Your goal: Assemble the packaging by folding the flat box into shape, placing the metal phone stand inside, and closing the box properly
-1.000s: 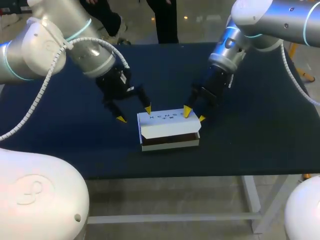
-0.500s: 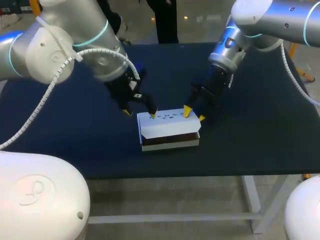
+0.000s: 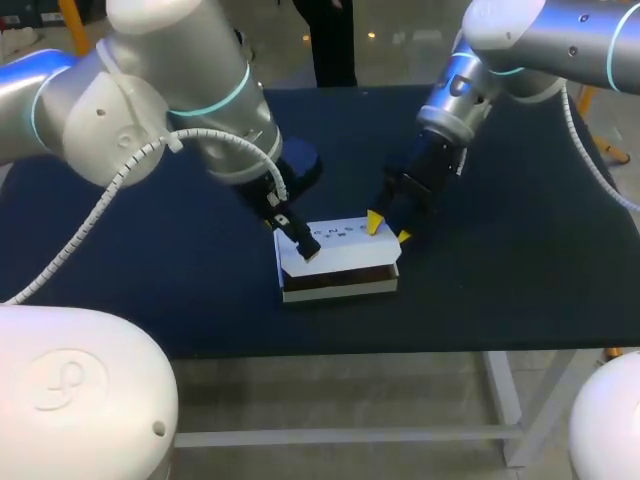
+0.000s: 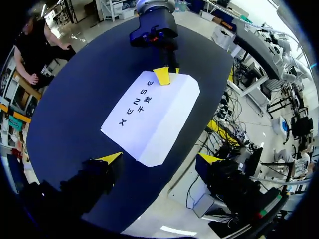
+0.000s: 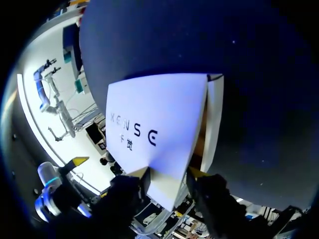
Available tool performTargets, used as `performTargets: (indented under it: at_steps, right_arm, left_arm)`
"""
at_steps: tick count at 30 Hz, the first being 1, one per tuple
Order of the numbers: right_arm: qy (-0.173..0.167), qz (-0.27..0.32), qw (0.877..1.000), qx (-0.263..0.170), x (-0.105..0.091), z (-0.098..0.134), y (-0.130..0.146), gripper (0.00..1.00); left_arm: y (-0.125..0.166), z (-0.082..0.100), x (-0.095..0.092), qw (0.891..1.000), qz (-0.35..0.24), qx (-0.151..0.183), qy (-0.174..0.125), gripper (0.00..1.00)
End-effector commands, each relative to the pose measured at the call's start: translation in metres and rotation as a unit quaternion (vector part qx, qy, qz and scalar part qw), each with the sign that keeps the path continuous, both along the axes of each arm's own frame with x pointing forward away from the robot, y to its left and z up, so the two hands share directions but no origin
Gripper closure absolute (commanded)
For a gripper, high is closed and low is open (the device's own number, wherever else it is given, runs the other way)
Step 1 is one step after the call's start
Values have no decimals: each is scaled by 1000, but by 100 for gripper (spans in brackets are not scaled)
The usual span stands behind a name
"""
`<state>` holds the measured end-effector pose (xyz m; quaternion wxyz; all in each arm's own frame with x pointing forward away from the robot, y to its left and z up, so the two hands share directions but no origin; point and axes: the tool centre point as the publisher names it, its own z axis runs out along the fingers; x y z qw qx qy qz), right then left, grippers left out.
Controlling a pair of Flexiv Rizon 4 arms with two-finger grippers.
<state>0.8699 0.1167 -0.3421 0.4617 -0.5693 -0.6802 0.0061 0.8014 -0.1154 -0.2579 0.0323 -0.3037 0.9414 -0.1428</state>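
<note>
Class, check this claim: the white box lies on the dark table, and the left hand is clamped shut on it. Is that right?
Not quite. The left hand is open. The left wrist view shows its yellow tips wide apart, either side of the white box's near corner, not clamping it. The box does lie on the dark table.

The box point(image 3: 338, 262) is hemmed in from above. Its left end is covered by the left pincer point(image 3: 300, 240), and its upper right corner is taken by the right pincer point(image 3: 385, 228). Only the front wall, facing the frame's bottom, is left uncovered. The upper left is crowded by the left arm point(image 3: 180, 110). Bare worktop point(image 3: 520, 270) is seen at right and lower left, so passage is possible there.
</note>
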Motion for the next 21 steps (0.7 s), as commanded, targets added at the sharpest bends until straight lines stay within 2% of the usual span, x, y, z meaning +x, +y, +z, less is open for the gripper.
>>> performTargets:
  at_steps: [1,7,19,20,21]
  right_arm:
    - [0,0,1000,0,0,0,1,48]
    - [0,0,1000,0,0,0,1,48]
    - [0,0,1000,0,0,0,1,49]
    - [0,0,1000,0,0,0,1,50]
    - [0,0,1000,0,0,0,1,49]
  left_arm:
    - [-10,0,-7,991,-96,69,-66,0]
    - [-10,-5,-8,968,-200,116,-95,0]
    - [-10,-5,-8,968,-200,116,-95,0]
    - [-11,-8,-6,972,-190,116,-80,0]
    - [-12,-10,-4,969,-205,118,-77,0]
